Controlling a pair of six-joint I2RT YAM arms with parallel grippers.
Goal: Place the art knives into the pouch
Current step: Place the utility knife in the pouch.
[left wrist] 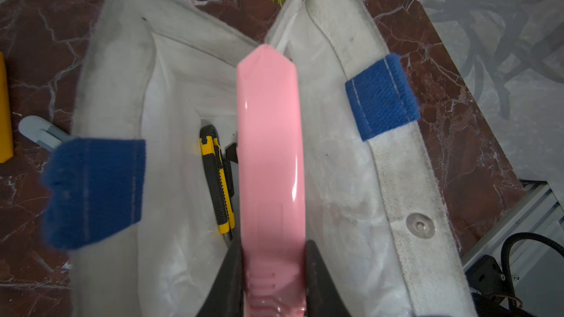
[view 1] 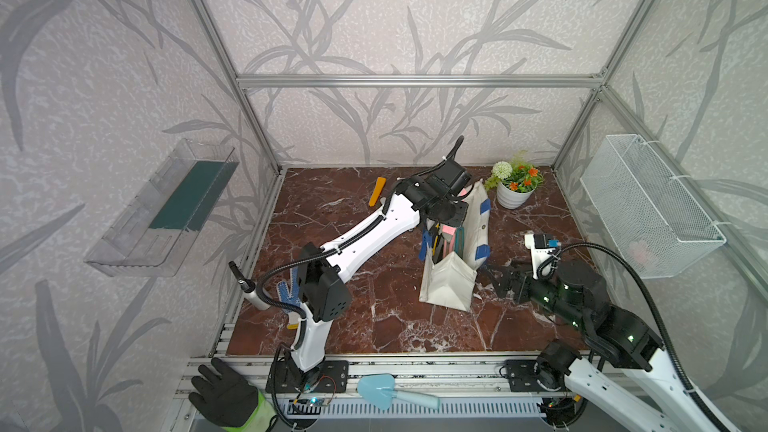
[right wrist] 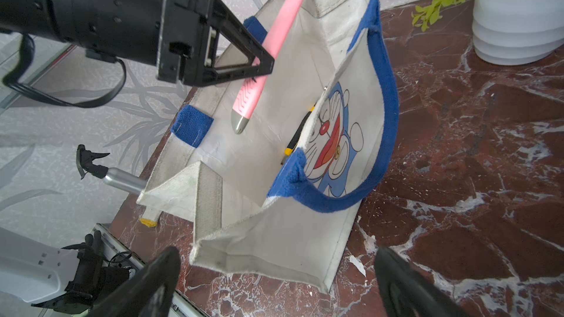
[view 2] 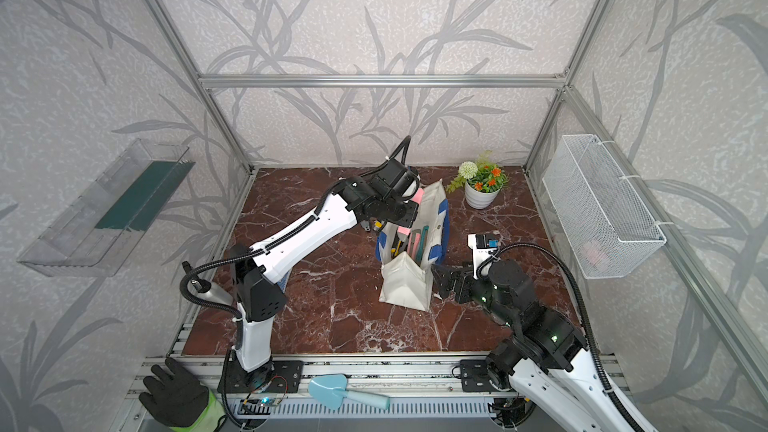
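The white canvas pouch stands open in the middle of the table, with blue handles and a blue cartoon cat on one side. My left gripper is shut on the pink art knife. It holds the knife tilted in the pouch's open mouth, between its two walls, with the grey tip low. A yellow and black utility knife lies inside the pouch. My right gripper stands open beside the pouch's near end, holding nothing.
An orange knife lies on the table behind the left arm. A flower pot stands at the back right. A wire mesh basket hangs on the right wall. A silver tool lies at the left edge.
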